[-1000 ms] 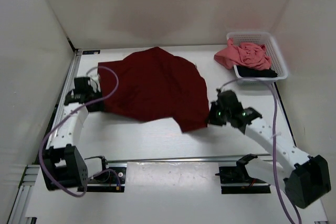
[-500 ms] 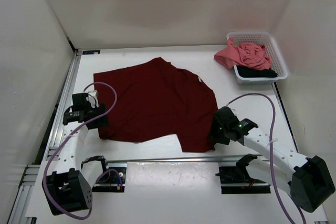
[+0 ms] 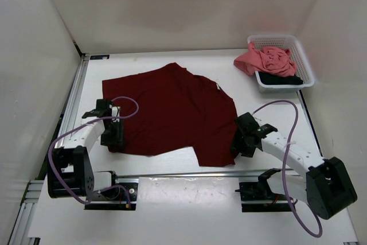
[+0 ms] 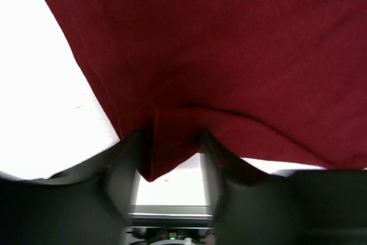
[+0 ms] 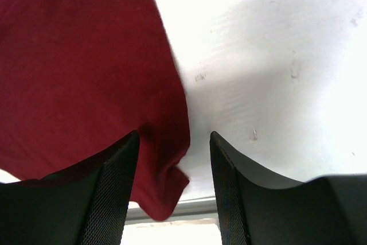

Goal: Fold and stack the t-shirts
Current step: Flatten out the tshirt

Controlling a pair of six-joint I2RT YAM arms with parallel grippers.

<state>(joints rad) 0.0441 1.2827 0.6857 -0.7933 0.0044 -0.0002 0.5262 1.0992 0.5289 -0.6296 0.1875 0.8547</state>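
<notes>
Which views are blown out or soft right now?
Top external: even light, sharp, the maroon shirt reads well. Left wrist: table clipped to pure white, shirt weave soft, fingers dark and blurred. Right wrist: surface bright with a grey shadow patch across it, pads sharp enough to show their mesh texture.

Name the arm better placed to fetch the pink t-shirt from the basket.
Likely right. The right tool is open at the maroon t-shirt, nearer the mesh basket holding the pink t-shirt; the left tool sits across the maroon one.
</notes>
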